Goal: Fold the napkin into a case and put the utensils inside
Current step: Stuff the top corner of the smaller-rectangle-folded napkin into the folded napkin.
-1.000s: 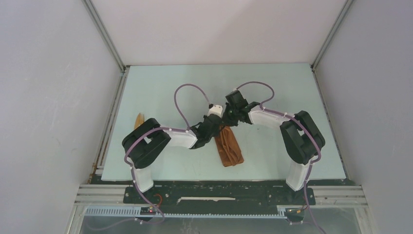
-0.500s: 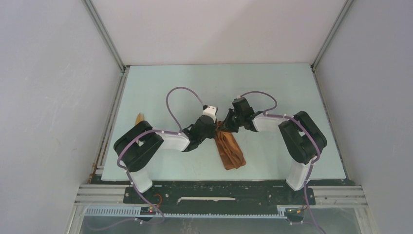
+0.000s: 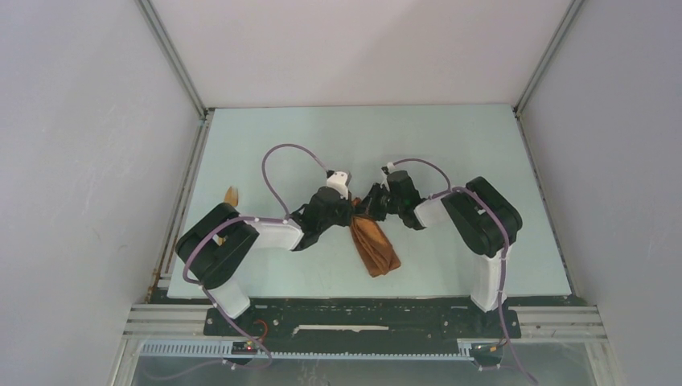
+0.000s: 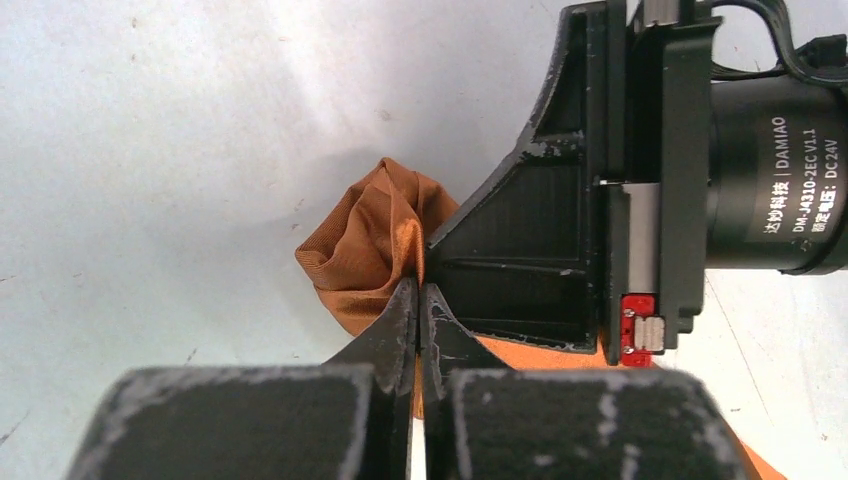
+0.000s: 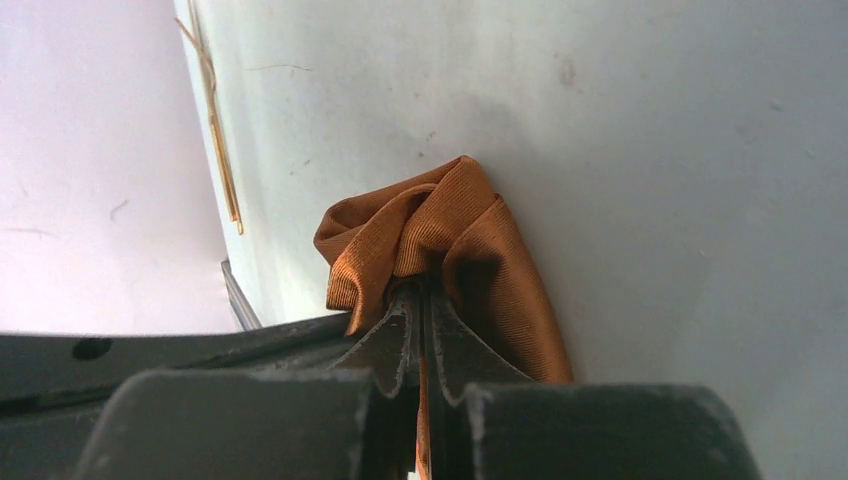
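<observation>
The rust-orange cloth napkin (image 3: 375,245) is folded narrow, left end effector (image 4: 420,292) and right end effector (image 5: 425,292) both pinching its far end, slim light-brown wooden utensils (image 3: 231,194) well apart, not yet inside.

Crowded at mid-table, open toward the far edge.

Blocked at centre by the left gripper (image 3: 352,214) and right gripper (image 3: 364,212), tip to tip with no gap between, each pinched tight on the far end of the napkin (image 3: 375,245). Hemmed in nearer the bases by the left arm (image 3: 269,233) and right arm (image 3: 482,217), bent low on either side of the cloth. Free across the far half of the table (image 3: 362,137) up to the back wall (image 3: 354,48), and along the right side. Narrowed on the left by the utensils (image 3: 232,195) lying near that edge. Boxed in by plain walls left and right.
</observation>
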### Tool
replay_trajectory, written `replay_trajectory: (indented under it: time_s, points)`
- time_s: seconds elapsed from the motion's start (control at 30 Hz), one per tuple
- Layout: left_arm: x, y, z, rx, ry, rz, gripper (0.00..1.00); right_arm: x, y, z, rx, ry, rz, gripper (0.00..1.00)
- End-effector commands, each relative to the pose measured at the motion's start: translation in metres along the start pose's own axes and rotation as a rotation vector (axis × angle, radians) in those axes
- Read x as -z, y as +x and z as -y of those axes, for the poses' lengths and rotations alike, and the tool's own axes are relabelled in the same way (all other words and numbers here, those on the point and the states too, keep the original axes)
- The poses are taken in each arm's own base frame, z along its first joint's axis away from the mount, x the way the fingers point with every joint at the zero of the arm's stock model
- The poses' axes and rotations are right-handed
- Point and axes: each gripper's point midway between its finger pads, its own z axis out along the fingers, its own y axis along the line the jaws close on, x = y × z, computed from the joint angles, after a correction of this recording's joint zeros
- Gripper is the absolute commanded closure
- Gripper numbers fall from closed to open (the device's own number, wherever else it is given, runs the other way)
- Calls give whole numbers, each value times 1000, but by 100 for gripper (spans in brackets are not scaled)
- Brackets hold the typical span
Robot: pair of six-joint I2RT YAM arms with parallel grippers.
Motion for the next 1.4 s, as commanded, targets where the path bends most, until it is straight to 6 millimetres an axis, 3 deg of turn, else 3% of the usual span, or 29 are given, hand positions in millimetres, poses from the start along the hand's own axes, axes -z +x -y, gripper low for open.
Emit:
replay_trajectory:
  time_s: [0.0,0.07,0.23,0.5,0.57,0.7,0.83,0.97,1.13,1.23,1.3,1.37]
  points:
    - [2,-9,5,88,76,36,100,-6,-8,-4,75,-88,36,100]
    - [3,-6,-1,107,59,34,100,-1,-13,-7,75,-126,25,99]
    - [6,-5,-16,154,13,41,100,12,-9,-9,40,-186,4,80]
    - [9,-5,-15,180,30,52,100,14,-7,-14,35,-245,5,70]
    - [10,-5,-13,180,35,53,100,12,-10,-12,20,-247,15,71]
    - [10,-6,-9,183,57,54,100,4,-12,-11,-9,-258,11,93]
    - [11,-9,-3,190,88,54,100,-9,-10,-13,11,-251,-8,100]
    - [10,-11,-1,211,98,54,100,-19,1,-27,140,-259,-7,100]
    - [14,-16,-9,311,84,74,100,-15,3,-41,225,-335,28,96]
    - [17,-13,-15,415,89,79,100,-31,9,-39,212,-317,-8,92]
    - [17,-11,-18,447,108,76,100,-24,8,-31,151,-328,-6,90]
    - [17,-7,-22,462,107,67,100,-12,3,-30,114,-358,18,81]
